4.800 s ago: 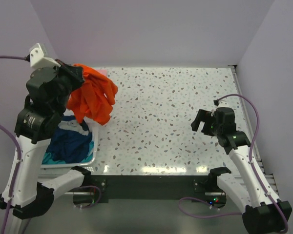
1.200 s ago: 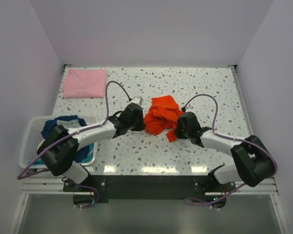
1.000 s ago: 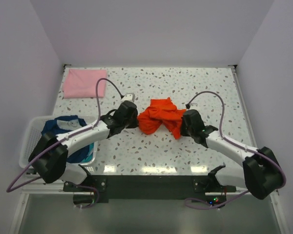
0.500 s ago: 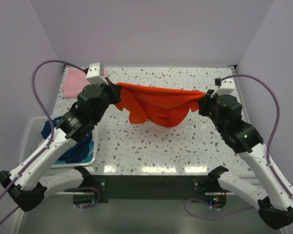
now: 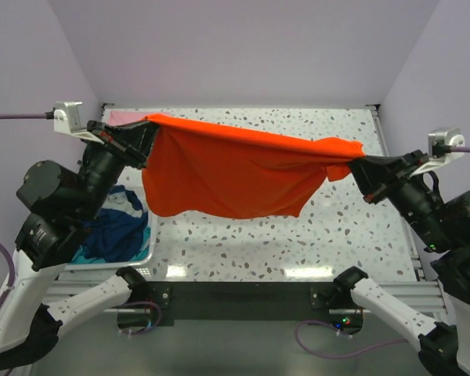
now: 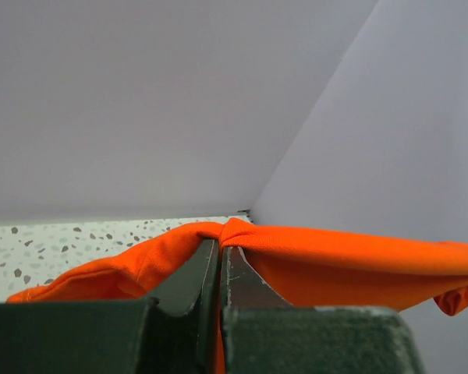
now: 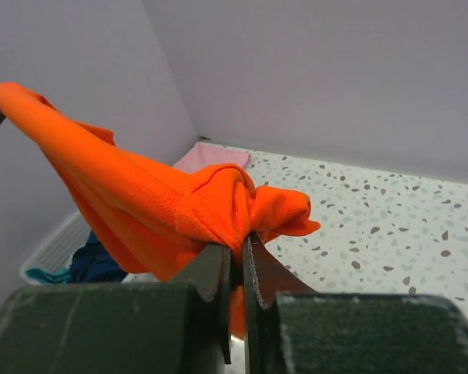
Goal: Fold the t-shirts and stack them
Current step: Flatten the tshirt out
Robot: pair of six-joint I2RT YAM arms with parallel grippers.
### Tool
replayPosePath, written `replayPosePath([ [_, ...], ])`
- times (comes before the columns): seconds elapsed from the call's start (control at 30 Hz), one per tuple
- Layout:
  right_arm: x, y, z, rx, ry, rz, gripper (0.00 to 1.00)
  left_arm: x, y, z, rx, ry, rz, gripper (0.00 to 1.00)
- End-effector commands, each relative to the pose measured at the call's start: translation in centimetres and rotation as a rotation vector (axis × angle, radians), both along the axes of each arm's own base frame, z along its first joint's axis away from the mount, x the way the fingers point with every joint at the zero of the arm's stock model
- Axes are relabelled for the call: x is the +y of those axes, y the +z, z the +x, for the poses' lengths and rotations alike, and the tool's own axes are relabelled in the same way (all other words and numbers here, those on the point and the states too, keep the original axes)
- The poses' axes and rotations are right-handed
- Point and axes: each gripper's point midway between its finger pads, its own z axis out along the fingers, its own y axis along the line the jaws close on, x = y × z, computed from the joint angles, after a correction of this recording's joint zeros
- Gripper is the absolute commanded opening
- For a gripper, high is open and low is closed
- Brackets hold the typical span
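Observation:
The orange-red t-shirt [image 5: 235,168] hangs stretched in the air between both arms, high above the speckled table [image 5: 329,227]. My left gripper [image 5: 145,125] is shut on its left end, seen pinched between the jaws in the left wrist view [image 6: 218,243]. My right gripper [image 5: 359,166] is shut on the bunched right end [image 7: 238,204]. The pink t-shirt [image 7: 214,156] lies flat at the far left corner, mostly hidden in the top view. Dark blue and teal t-shirts [image 5: 113,227] lie in the basket.
A white slatted basket [image 5: 147,252] stands at the table's near left edge. Lilac walls close in the table at the back and both sides. The table's right rail [image 5: 392,168] runs beside my right arm.
Both arms have risen and drawn apart, pulling the orange-red t-shirt from a sagging bundle into a wide, taut spread that hangs as a sheet.

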Motion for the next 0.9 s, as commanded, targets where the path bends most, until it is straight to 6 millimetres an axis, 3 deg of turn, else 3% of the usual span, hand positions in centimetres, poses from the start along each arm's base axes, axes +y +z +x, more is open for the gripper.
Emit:
replayPosePath([
  [0.0, -0.4, 0.8, -1.1, -0.023, 0.017, -0.022, 0.00, 0.8, 3.5, -1.5, -0.106, -0.016, -0.020, 0.00],
  [0.1, -0.9, 0.3, 0.1, 0.001, -0.038, -0.051, 0.00, -0.1, 3.1, -0.9, -0.091, -0.035, 0.009, 0.00],
  [0.2, -2.5, -2.2, 3.5, 0.097, -0.215, -0.104, 0.00, -1.1, 0.4, 2.6, 0.006, 0.041, 0.059, 0.00],
  [0.23, -3.9, -2.9, 4.6, 0.125, -0.323, -0.109, 0.00, -1.5, -0.5, 3.5, 0.036, 0.054, 0.071, 0.00],
  [0.27, -4.0, -4.8, 6.3, 0.178, -0.380, -0.148, 0.00, -2.0, -1.4, 4.4, 0.062, 0.068, 0.085, 0.00],
  [0.33, -5.3, -6.3, 8.3, 0.215, -0.513, -0.191, 0.00, -3.6, -5.1, 7.4, 0.152, 0.104, 0.149, 0.00],
  [0.37, -4.7, -8.5, 10.2, 0.268, -0.541, -0.247, 0.00, -4.1, -6.6, 8.6, 0.188, 0.124, 0.174, 0.00],
  [0.4, -4.6, -9.2, 11.3, 0.279, -0.561, -0.278, 0.00, -4.9, -9.6, 11.1, 0.260, 0.179, 0.228, 0.00],
  [0.43, -5.1, -10.5, 12.5, 0.314, -0.595, -0.304, 0.00, -5.2, -11.6, 12.5, 0.314, 0.201, 0.259, 0.00],
  [0.47, -4.4, -12.3, 13.8, 0.358, -0.553, -0.319, 0.00, -5.6, -13.4, 13.9, 0.357, 0.207, 0.290, 0.00],
  [0.5, -3.5, -14.4, 16.2, 0.408, -0.505, -0.317, 0.00, -6.1, -17.3, 17.0, 0.443, 0.195, 0.337, 0.00],
  [0.53, -4.6, -17.4, 18.0, 0.486, -0.469, -0.284, 0.00, -6.3, -19.6, 18.5, 0.497, 0.187, 0.347, 0.02],
  [0.57, -5.1, -18.8, 19.4, 0.512, -0.463, -0.264, 0.00, -6.4, -21.8, 20.0, 0.547, 0.182, 0.364, 0.08],
  [0.6, -5.3, -22.0, 22.3, 0.575, -0.463, -0.278, 0.00, -6.8, -26.2, 22.9, 0.633, 0.182, 0.407, 0.19],
  [0.63, -6.7, -24.0, 23.7, 0.619, -0.487, -0.280, 0.00, -7.0, -28.5, 24.0, 0.684, 0.178, 0.434, 0.51],
  [0.67, -7.0, -26.0, 25.4, 0.661, -0.488, -0.287, 0.09, -7.1, -30.7, 25.1, 0.733, 0.181, 0.461, 0.68],
  [0.7, -7.2, -27.6, 26.8, 0.699, -0.484, -0.287, 0.24, -8.1, -33.4, 27.3, 0.793, 0.168, 0.479, 0.78],
  [0.73, -8.1, -33.2, 28.2, 0.857, -0.490, -0.306, 0.49, -8.2, -35.3, 27.1, 0.873, 0.152, 0.504, 0.91],
  [0.77, -8.1, -32.6, 29.9, 0.871, -0.485, -0.290, 0.72, -8.7, -36.0, 27.8, 0.889, 0.144, 0.509, 0.98],
  [0.8, -8.4, -36.9, 29.5, 1.022, -0.471, -0.336, 0.98, -9.2, -36.5, 28.8, 0.886, 0.143, 0.507, 1.00],
  [0.87, -8.4, -36.9, 30.2, 1.035, -0.465, -0.349, 0.99, -9.2, -36.9, 29.0, 0.882, 0.145, 0.509, 1.00],
])
